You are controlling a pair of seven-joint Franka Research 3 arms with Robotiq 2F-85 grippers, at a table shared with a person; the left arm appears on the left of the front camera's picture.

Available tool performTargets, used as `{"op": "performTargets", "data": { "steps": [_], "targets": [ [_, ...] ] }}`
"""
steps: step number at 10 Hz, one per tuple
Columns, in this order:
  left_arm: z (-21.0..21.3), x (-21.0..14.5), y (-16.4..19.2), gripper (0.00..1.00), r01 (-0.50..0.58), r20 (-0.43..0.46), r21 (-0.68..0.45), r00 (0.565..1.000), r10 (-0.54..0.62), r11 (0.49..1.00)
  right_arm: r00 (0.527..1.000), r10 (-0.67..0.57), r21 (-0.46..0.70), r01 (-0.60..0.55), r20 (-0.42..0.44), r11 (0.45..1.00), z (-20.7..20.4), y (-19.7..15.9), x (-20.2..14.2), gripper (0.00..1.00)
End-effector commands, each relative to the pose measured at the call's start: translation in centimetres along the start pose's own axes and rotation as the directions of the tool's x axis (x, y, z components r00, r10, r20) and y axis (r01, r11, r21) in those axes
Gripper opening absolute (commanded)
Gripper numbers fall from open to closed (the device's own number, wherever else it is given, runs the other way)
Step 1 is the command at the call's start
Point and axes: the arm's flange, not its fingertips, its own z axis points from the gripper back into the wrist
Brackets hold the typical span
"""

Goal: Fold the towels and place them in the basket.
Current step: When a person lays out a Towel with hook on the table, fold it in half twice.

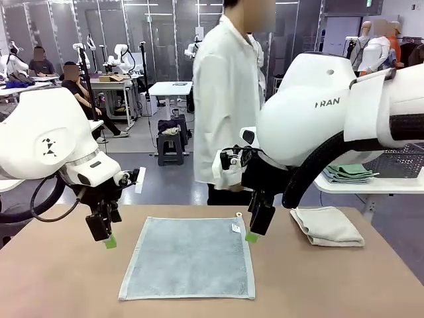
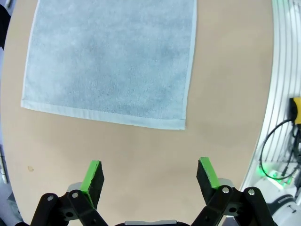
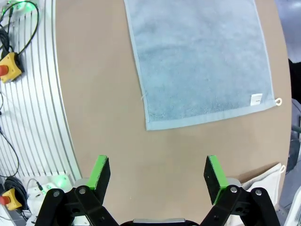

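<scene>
The pale blue-grey towel (image 1: pixel 189 257) lies spread flat in the lower middle of the front view, its tag (image 3: pixel 256 99) at the far right corner. A beige towel (image 1: pixel 328 226) sits folded at the right of the table (image 1: pixel 53 278). What looks like the mesh basket (image 1: pixel 403 162) stands on a side table at the right edge, beside folded green towels (image 1: pixel 349 172). The left gripper (image 2: pixel 150 172) and right gripper (image 3: pixel 157 169) both hang with jaws spread wide and empty, one off each side edge of the flat towel. The risk from here is a poor pinch. Thin cloth flat on a hard top gives the pads little to catch, so a hem may slip. If the two arms grab unevenly, the fold would come out skewed. The right arm could also snag the beige towel close by.
</scene>
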Motion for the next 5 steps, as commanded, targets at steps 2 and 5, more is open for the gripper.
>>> {"op": "performTargets", "data": {
  "steps": [2,5],
  "targets": [
    [0.1,-0.1,0.2,1.0,0.0,0.002,0.007,1.0,0.0,1.0,1.0,-0.005,-0.005,0.005,0.005,1.0,0.8,-0.5,0.3,1.0],
    [-0.3,0.7,-1.6,1.0,0.087,-0.046,0.015,0.995,-0.086,0.996,0.996,0.082,-0.009,-0.083,-0.016,0.997,-1.3,0.3,-0.2,1.0]
  ]
}}
